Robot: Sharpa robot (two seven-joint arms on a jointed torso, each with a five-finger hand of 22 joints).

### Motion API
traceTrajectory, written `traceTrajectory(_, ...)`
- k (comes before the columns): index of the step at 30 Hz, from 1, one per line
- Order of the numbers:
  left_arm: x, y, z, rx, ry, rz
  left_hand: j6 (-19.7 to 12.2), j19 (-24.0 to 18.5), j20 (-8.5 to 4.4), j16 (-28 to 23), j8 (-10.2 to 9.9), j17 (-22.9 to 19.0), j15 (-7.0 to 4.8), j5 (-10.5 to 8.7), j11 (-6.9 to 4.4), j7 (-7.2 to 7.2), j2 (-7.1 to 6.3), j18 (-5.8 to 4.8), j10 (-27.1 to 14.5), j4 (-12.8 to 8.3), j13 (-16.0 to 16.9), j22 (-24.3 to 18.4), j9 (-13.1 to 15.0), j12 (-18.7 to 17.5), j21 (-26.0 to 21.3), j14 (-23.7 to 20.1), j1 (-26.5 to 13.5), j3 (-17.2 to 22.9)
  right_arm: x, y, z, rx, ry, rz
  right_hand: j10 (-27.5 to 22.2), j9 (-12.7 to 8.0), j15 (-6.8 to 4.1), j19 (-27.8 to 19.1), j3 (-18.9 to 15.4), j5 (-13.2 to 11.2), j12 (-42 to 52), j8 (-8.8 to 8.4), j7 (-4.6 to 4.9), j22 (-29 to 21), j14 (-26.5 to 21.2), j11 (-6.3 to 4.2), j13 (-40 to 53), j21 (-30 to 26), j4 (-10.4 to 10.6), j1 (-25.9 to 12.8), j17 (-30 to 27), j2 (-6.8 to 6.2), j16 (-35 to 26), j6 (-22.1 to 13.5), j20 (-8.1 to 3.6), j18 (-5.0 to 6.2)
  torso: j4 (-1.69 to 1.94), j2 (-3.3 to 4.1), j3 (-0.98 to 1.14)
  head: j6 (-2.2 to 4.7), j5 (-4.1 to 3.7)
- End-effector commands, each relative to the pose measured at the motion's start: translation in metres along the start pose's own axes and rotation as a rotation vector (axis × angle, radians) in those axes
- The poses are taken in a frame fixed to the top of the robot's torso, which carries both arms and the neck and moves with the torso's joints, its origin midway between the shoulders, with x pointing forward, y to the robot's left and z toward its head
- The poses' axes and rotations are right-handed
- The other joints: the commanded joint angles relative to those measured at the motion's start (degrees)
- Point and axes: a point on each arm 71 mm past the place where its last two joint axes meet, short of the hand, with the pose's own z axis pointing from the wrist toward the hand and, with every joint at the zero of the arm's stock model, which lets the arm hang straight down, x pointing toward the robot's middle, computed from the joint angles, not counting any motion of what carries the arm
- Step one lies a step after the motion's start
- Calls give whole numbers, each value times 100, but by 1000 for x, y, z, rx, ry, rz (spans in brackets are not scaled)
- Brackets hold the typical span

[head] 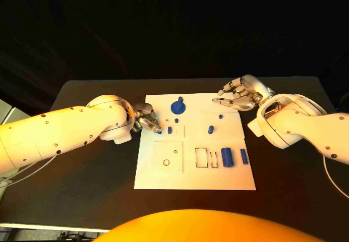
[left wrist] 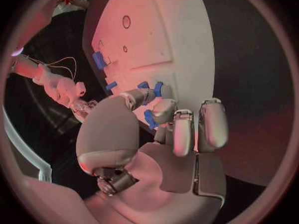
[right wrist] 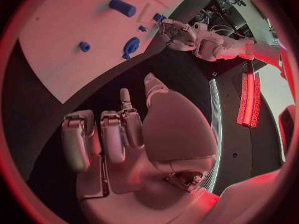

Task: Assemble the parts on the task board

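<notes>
Head view: the white task board (head: 195,174) is seen lying in the middle of the black table (head: 87,186), long side running away from the robot. Blue parts are spread over its far half and right side: a large round part (head: 178,106) near the far edge, a small peg (head: 221,117) and a short part (head: 210,129) right of centre, two cylinders lying flat and (head: 244,156) near the right edge. Outlined recesses are seen toward the near half.

The left hand (head: 146,118) is placed at the board's left edge, fingers curled over a small blue part (head: 159,131). In the left wrist view the fingertips (left wrist: 163,109) are seen closed around blue pieces (left wrist: 150,118) right at the board's edge; the part appears pinched, though the contact is partly hidden.

The right hand (head: 240,95) is held above the board's far right corner, fingers loosely apart and nothing held. The right wrist view confirms this: the fingers (right wrist: 112,134) are spread, clear of the board.
</notes>
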Motion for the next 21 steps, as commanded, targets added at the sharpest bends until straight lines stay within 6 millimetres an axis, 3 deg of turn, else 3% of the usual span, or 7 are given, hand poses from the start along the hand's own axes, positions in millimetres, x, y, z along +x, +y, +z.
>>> traceTrajectory(1, 10, 2, 3, -7, 31, 4, 171, 39, -5, 14, 9, 1170, -55, 17, -16, -134, 6, -69, 41, -825, -9, -5, 3, -6, 21, 514, 34, 824, 0, 1, 0, -14, 3, -3, -1, 10, -35, 600, 18, 28, -10, 22, -5, 1508, 568, -12, 850, 25, -15, -5, 1333, 30, -22, -40, -47, -81, 1, 3, 2, -2, -5)
traceTrajectory(10, 9, 5, 5, -17, 44, -6, 196, 24, -8, 9, 6, 1155, -54, -23, -17, -146, -4, -66, 55, -749, -14, -27, -2, -24, 7, 510, -58, 763, 0, 1, 0, -13, 3, -3, -8, 8, -37, 600, 24, 34, -18, 45, -5, 1508, 565, -12, 841, 25, -13, -7, 1322, 29, -27, -57, -50, -81, -2, 0, 3, -18, -8)
traceTrajectory(21, 11, 7, 6, -26, 73, -15, 224, 10, -26, 10, -10, 1157, -76, -128, -54, -208, -81, -65, 73, -446, -21, -43, -6, -67, -22, 510, -321, 304, 0, 1, 0, -12, 1, -3, -7, 7, -37, 600, 24, 35, -18, 48, -4, 1508, 566, -12, 841, 25, -11, -12, 1324, 30, -27, -59, -50, -81, -1, -2, -2, -21, -23)
